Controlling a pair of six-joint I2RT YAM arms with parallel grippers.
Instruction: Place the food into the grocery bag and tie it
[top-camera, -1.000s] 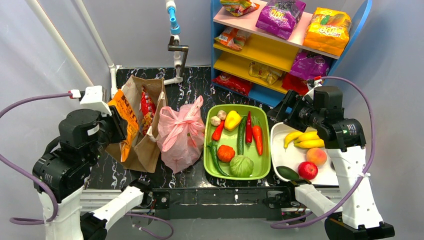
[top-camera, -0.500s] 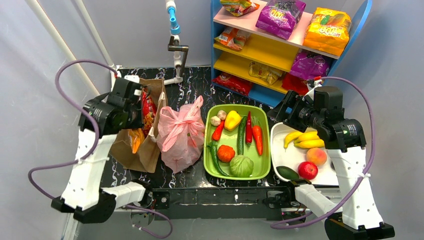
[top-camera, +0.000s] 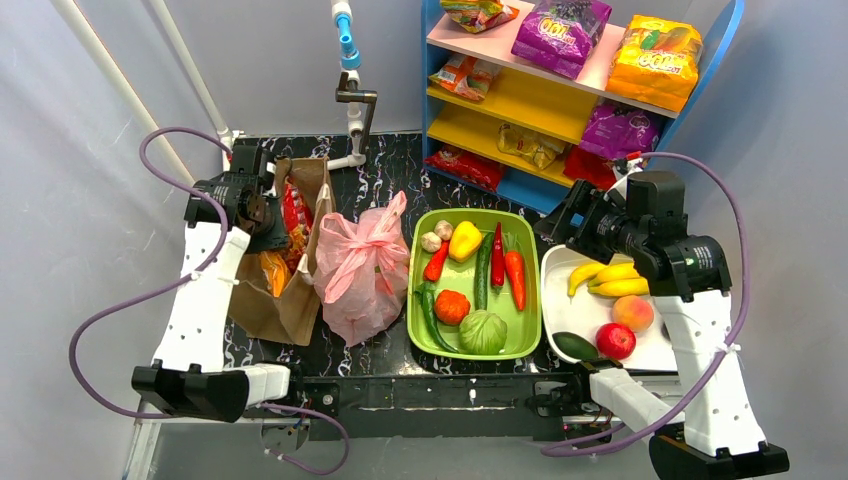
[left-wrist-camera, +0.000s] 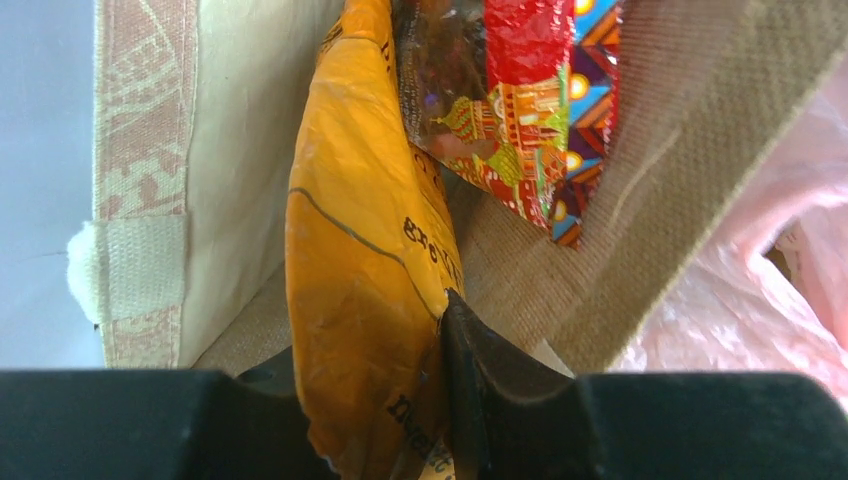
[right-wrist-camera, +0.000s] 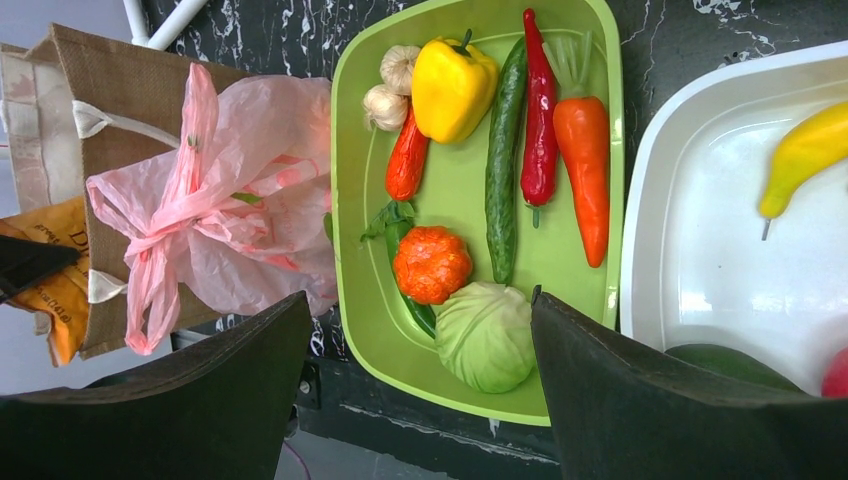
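Note:
The pink grocery bag (top-camera: 362, 265) stands bulging on the table, its handles knotted together on top; it also shows in the right wrist view (right-wrist-camera: 240, 210). My left gripper (top-camera: 262, 213) hangs over the open brown bag (top-camera: 290, 305) and is shut on an orange snack packet (left-wrist-camera: 360, 250), which hangs down into that bag. A red patterned packet (left-wrist-camera: 520, 100) stands in the same bag. My right gripper (top-camera: 565, 215) is open and empty, held high by the right edge of the green tray (right-wrist-camera: 350, 300).
The green tray (top-camera: 420, 330) holds a yellow pepper, carrot, cucumber, chillies, garlic and a cabbage. A white tray (top-camera: 560, 310) to its right holds bananas, a peach and an apple. A shelf (top-camera: 560, 100) with snack bags stands at the back right.
My left gripper has moved down over the brown bag, taking the orange packet down into it. The right arm has not moved.

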